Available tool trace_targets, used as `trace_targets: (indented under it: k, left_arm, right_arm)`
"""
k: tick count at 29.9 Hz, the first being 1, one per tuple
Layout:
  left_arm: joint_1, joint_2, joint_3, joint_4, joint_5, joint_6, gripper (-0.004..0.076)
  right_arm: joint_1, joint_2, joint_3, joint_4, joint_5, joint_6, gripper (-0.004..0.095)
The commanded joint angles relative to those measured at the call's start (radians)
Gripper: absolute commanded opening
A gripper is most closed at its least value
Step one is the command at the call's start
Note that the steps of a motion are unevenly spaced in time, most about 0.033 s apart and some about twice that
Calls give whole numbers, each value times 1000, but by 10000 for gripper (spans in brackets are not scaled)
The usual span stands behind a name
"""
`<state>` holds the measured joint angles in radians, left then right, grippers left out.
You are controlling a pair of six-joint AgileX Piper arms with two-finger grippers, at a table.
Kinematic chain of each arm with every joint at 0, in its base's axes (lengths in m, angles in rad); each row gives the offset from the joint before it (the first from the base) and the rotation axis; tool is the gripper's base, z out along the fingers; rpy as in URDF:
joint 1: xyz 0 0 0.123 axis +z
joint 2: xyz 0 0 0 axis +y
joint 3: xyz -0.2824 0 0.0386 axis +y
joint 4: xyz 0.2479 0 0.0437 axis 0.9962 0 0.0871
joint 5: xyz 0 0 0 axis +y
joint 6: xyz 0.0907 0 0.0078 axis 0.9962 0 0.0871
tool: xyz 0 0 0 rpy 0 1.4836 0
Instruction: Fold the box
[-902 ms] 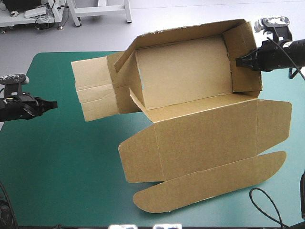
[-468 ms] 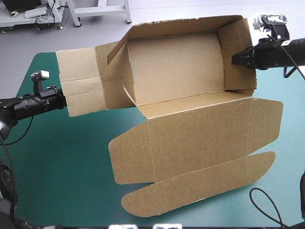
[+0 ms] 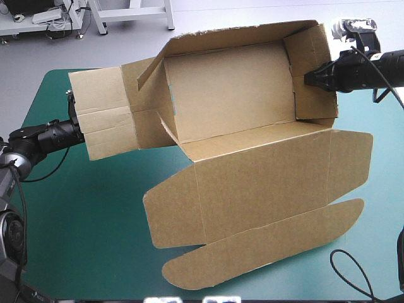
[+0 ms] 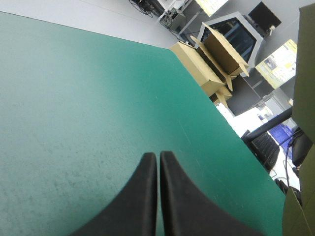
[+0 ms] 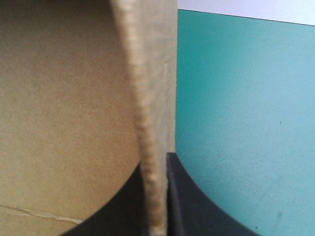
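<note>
While the right claw (image 3: 310,79) pinches the box (image 3: 252,177) by its right wall, the left claw (image 4: 158,160) hangs closed, empty, beside its left flap. Sprawled across the desk (image 3: 82,221), the board looks light and stiff; grip flap edges.

The brown cut-board box (image 3: 240,126) stood across the teal-green table cover (image 3: 76,221), its tray toward twelve o'clock, its lid flat toward six; the right black-fingered gripper (image 3: 309,79) pinched the three-o'clock end wall; the left black-fingered gripper (image 4: 158,156), tips together, sat at nine o'clock, just beside the outspread flap.
</note>
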<state>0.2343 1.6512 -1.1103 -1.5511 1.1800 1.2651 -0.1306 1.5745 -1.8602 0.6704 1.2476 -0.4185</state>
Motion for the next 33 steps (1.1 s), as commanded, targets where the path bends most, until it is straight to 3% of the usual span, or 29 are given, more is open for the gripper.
trace_targets:
  k: [1, 12, 19, 33]
  left_arm:
    - [-5, -61, -25, -82, 116, -37, 6]
    - [-141, -198, -25, -18, 116, -97, 6]
    - [-182, -269, -25, -88, 116, -127, 6]
    - [-306, -320, -39, -103, 116, -182, 6]
  right_arm:
    - [0, -45, -22, 36, 3, 4, -18]
    - [0, -17, 21, 33, 1, -8, -18]
    - [0, -17, 21, -26, -1, -7, -17]
    - [0, -17, 21, -36, -7, 1, -16]
